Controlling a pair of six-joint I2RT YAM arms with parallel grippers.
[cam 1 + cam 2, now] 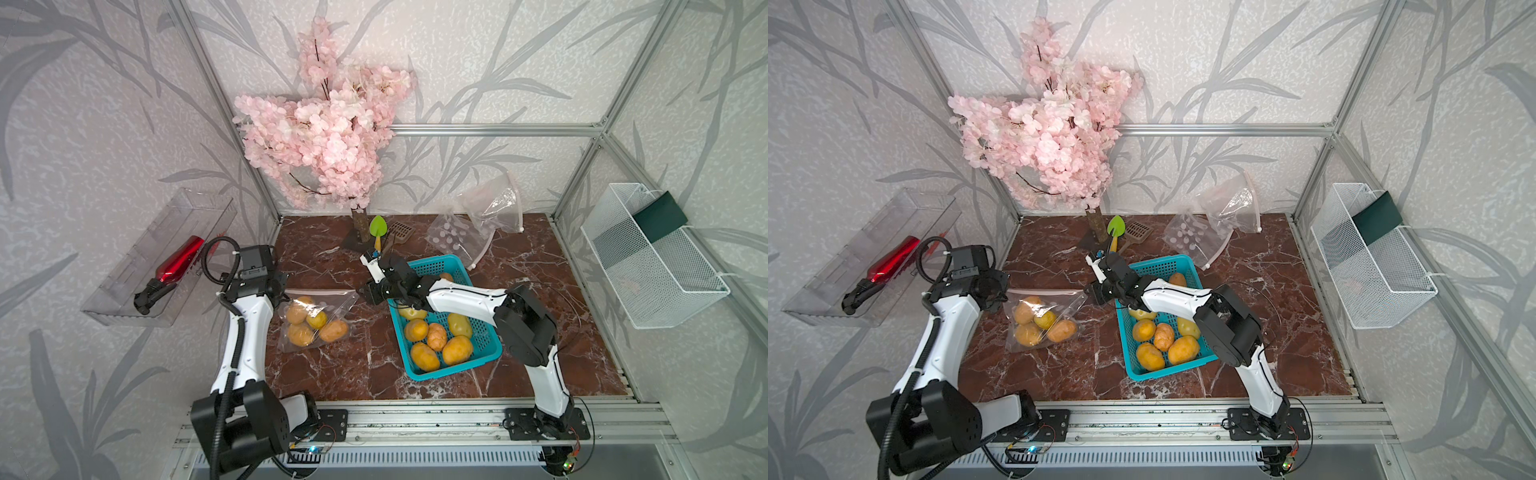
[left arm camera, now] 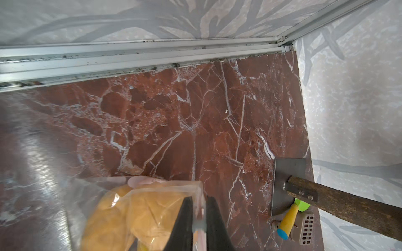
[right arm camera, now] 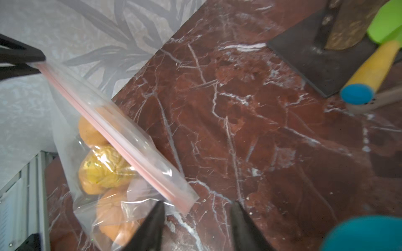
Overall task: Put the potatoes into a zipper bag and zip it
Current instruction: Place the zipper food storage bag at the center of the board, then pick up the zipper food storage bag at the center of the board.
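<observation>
several potatoes (image 1: pixel 457 350) lie in the teal basket (image 1: pixel 457 368), four in the zipper bag (image 1: pixel 341 302) on the bench (image 1: pixel 332 374). left end effector (image 2: pixel 199 198) pinches its zip corner; right end effector (image 3: pixel 198 203) gapes empty nearby. a slipped pinch could spill them through any unsealed stretch.

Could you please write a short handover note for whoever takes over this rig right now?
Left gripper: shut on one end of the zipper bag's seal strip, holding that end up.
Right gripper: open at the strip's other end, holding nothing.
Done: four potatoes are in the bag, which lies on the table beside the blue basket, on the left arm's side.
Left: about seven more potatoes sit in the basket. The seal looks pressed together in the right wrist view, but check it along its whole length.
</observation>
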